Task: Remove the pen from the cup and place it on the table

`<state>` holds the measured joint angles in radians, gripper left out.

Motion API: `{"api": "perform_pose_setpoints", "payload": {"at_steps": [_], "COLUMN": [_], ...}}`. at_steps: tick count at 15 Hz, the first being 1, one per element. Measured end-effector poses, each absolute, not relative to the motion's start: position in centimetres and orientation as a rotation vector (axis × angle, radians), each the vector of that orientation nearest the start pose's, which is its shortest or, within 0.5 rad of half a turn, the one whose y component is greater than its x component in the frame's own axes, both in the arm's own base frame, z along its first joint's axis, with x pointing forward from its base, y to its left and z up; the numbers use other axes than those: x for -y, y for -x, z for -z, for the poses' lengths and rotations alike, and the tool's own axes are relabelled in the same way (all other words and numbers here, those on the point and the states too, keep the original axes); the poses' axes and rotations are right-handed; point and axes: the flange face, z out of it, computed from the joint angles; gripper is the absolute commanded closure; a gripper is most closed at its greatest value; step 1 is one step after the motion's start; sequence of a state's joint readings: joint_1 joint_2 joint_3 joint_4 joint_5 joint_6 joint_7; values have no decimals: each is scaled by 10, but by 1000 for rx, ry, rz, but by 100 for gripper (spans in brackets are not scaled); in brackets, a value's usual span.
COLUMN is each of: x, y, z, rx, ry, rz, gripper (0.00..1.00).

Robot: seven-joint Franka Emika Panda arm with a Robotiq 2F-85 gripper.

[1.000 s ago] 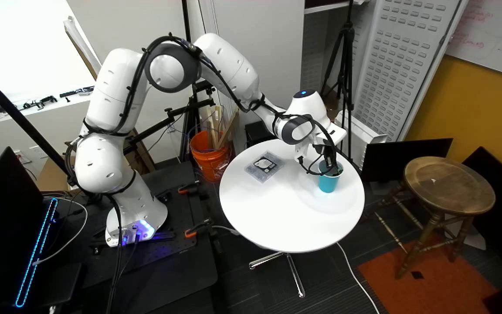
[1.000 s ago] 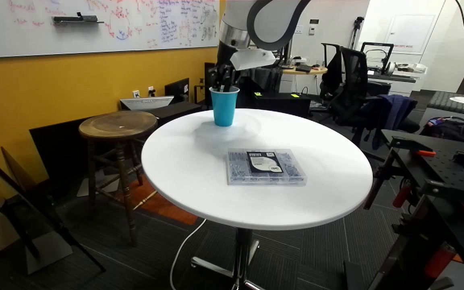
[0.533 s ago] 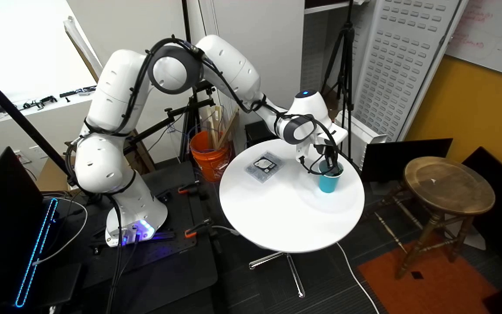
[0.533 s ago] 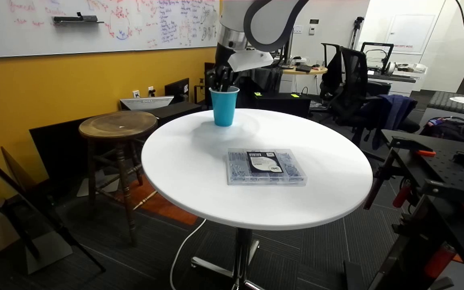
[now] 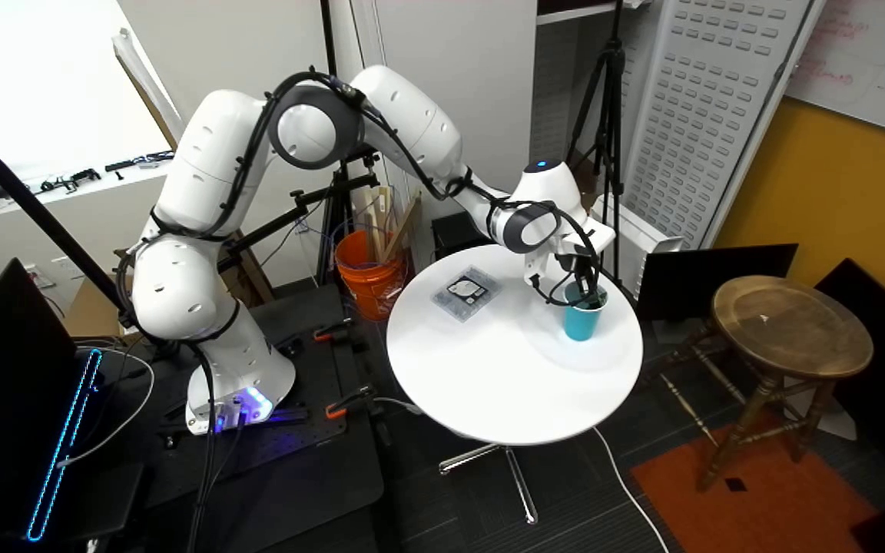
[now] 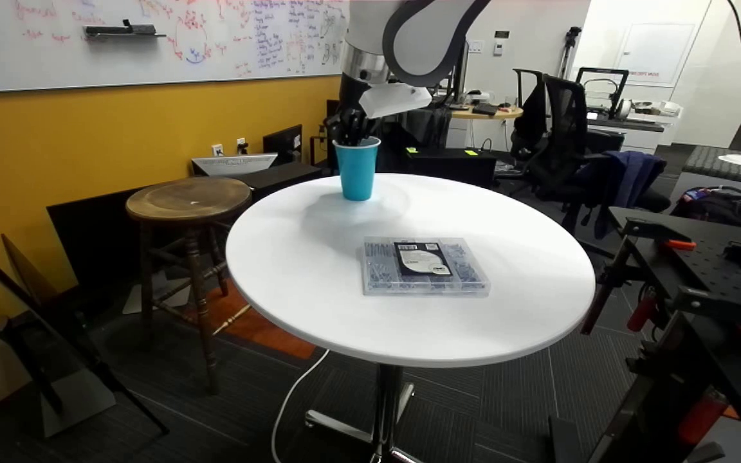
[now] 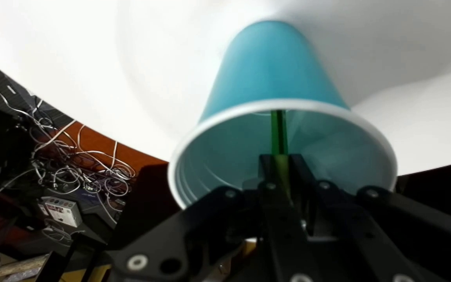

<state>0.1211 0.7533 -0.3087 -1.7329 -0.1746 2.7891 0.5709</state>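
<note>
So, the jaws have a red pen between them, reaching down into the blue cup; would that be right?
Not quite: the wrist view shows the pen is green. It is indeed between the jaws and reaches down into the blue cup.

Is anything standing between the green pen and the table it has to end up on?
Yes, the cup: the pen, held by the gripper, has its lower end inside, so it would likely need lifting out first. The plastic box lies on the table too, apart from the cup.
</note>
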Motion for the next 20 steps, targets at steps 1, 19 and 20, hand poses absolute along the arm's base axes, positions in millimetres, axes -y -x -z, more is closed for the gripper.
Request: {"api": "perform_pose_setpoints", "payload": {"at_steps": [1, 19, 20], "x": [95, 92, 90], "y": [-689, -678, -674], "z": [-195, -249, -255], "rx": [-797, -699, -687], "ry": [3200, 3192, 3187], "rz": [615, 921, 951], "gripper": [97, 97, 97]}}
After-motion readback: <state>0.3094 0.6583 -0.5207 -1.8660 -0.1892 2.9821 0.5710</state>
